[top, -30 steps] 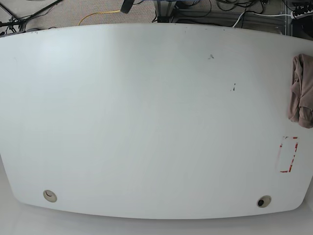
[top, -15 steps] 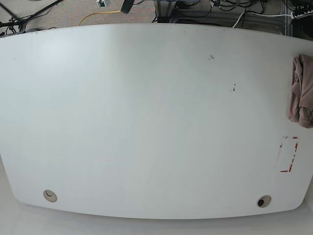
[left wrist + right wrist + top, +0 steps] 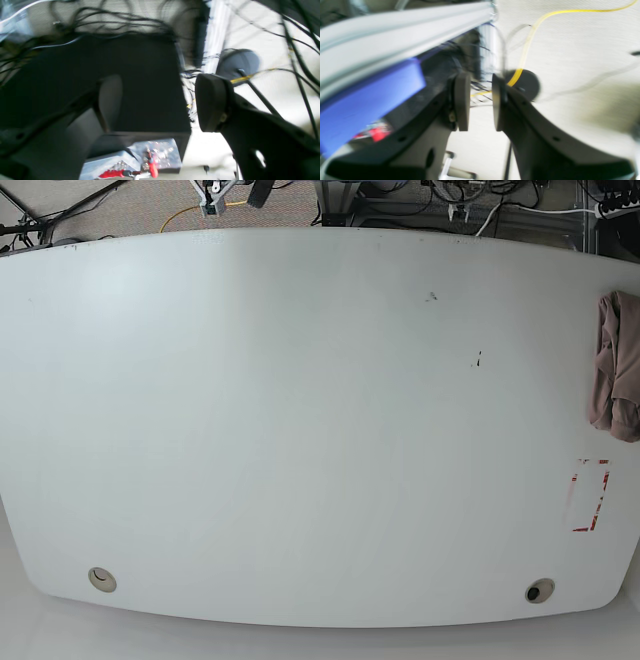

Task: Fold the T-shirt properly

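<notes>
Lying bunched at table (image 3: 300, 430) far right edge, T-shirt (image 3: 615, 370) unfolded, nothing started. Left gripper (image 3: 160, 102) spread wide, empty; right gripper (image 3: 481, 102) narrowly parted, empty (both off-table, blurred).

Bright, even light; the broad white table (image 3: 300, 430) bows at its edges, and both wrist views smear.
</notes>
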You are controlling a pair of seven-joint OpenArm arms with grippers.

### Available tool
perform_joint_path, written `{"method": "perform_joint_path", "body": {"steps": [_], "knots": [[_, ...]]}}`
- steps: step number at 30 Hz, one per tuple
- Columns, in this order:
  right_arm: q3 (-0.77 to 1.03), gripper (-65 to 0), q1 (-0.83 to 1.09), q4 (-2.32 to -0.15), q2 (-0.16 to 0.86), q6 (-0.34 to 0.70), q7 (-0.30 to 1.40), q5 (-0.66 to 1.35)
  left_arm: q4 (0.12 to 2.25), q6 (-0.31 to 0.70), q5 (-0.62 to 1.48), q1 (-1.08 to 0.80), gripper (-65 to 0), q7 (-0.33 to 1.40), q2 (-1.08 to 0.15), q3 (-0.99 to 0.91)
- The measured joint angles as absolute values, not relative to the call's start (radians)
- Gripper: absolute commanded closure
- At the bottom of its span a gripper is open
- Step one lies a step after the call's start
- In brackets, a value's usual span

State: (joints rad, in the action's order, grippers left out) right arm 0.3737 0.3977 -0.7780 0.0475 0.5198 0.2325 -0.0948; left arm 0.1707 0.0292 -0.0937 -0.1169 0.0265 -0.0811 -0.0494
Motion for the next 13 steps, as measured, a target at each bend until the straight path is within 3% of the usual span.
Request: {"method": "perform_joint_path", "body": {"steps": [4, 13], "knots": [[0.374, -14.4, 0.352, -0.688, 0.047, 0.473, 0.172, -0.136, 0.15, -0.004, -0.094, -0.094, -41.9, 0.017, -0.081, -0.049], [0.374, -14.4, 0.315, -0.624, 0.047, 0.471, 0.164, -0.147, 0.147, -0.004, -0.092, -0.105, -42.1, 0.026, -0.076, -0.054]]}}
